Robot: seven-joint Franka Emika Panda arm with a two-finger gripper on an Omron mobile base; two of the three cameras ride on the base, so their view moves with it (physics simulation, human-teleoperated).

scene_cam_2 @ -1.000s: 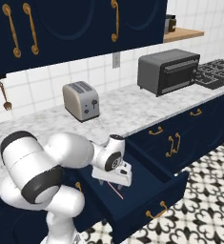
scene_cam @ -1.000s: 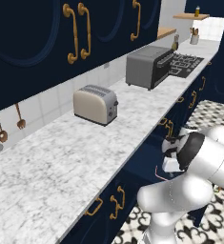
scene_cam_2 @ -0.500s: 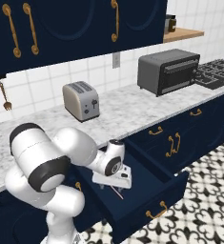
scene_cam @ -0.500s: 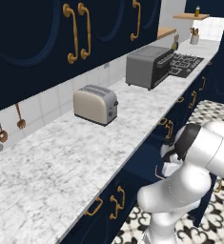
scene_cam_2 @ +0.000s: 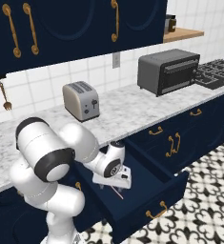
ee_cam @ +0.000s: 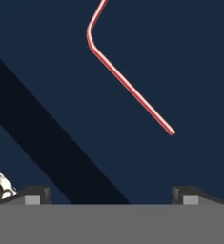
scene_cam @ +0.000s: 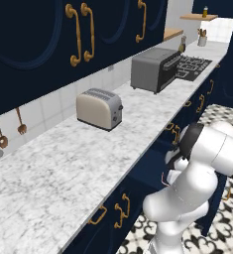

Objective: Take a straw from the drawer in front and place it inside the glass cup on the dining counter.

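One straw [ee_cam: 130, 85] lies flat on the navy floor of the open drawer [scene_cam_2: 151, 190], running from its bend at 11 o'clock in my hand view down to its end at 3 o'clock. Bare floor surrounds it on every side. My gripper [ee_cam: 111, 194] hovers above with jaws spread wide, pinching nothing. Up on the marble worktop [scene_cam: 63, 168] stand one toaster [scene_cam: 99, 108] and one toaster oven [scene_cam: 154, 70].
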